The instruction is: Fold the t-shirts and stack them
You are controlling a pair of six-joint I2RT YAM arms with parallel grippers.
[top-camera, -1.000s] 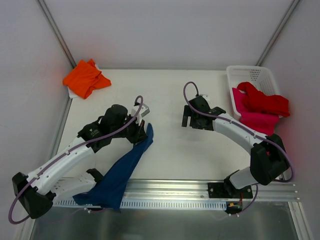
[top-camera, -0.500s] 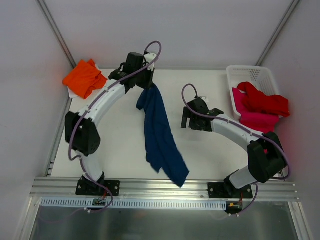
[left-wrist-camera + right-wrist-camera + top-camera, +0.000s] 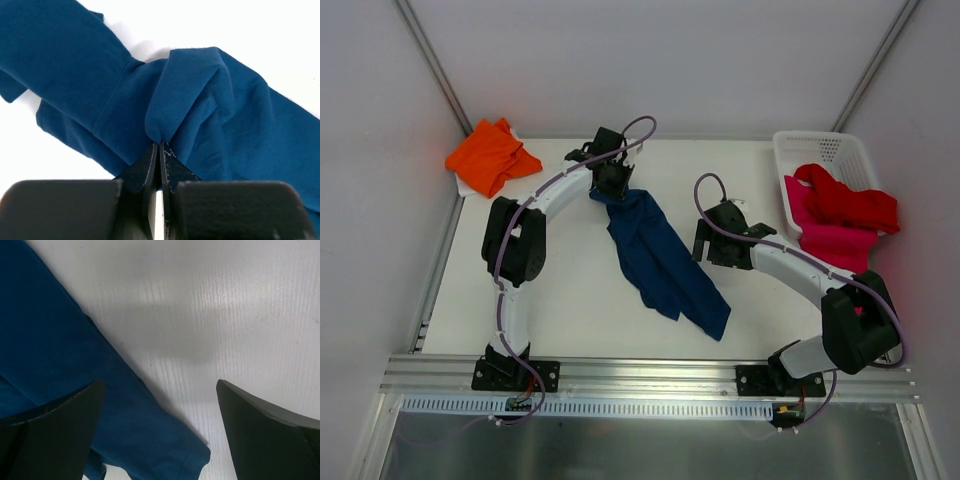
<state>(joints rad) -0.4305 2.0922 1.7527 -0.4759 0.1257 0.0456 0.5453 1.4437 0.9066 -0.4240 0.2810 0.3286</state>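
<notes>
Front rail: clear of cloth now! A second ago the navy t-shirt (image 3: 665, 260) hung over this near edge; it has been swept up onto the table (image 3: 570, 300).
Shirt's near end: a loose tail pointing toward the near right, lying flat on the table.
Shirt's body: one long rumpled strip running diagonally from that tail up to the far centre. It is twisted on itself, not spread, and no print is showing.
Right gripper (image 3: 710, 240): low over the table, fingers spread wide apart with nothing between them. It sits just beside the strip's right edge, and the wrist view shows blue cloth under its left finger (image 3: 55, 430) only.
Left gripper (image 3: 612, 185): it has moved from mid-table away from the front edge to the far centre, and it is clamped tight on a pinched ridge of navy cloth at the strip's far end.
Which part is pinched: hard to say, collar or hem, because the bunching hides it.
Far left corner: orange t-shirt (image 3: 492, 156), crumpled and well apart from both arms.
Far right: red t-shirt (image 3: 845, 203) draped over the pink t-shirt (image 3: 830, 242) at the white basket (image 3: 820, 148).
Meaning for the task: the shirt is on the work surface at last, but by my read it needs flattening before any fold.
</notes>
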